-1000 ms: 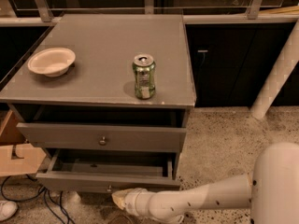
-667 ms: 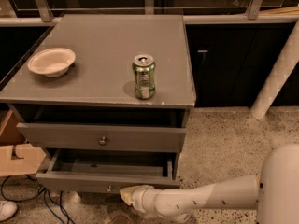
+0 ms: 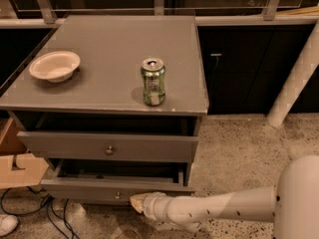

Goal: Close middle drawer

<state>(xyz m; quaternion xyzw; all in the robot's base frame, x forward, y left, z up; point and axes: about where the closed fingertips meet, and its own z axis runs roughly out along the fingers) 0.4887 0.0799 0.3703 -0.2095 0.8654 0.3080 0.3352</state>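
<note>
The middle drawer (image 3: 84,190) is a wide, shallow grey drawer, pulled out partway, with its dark grey inside showing. Its flat front carries a small round knob (image 3: 117,195). My gripper (image 3: 133,201) is at the end of the white arm (image 3: 219,208), which reaches in from the lower right. It sits low against the drawer front, just right of the knob. The lowest drawer is not visible.
The top drawer (image 3: 149,147) with its knob sits just under the tabletop, slightly out. A white bowl (image 3: 55,65) and a green can (image 3: 153,81) stand on the tabletop. A cardboard box (image 3: 20,168) and cables (image 3: 50,213) lie at the left, and a white post (image 3: 294,83) stands at the right.
My gripper has shifted a little right, closer to the middle drawer's front beside the knob. The drawer looks slightly less far out than before.
</note>
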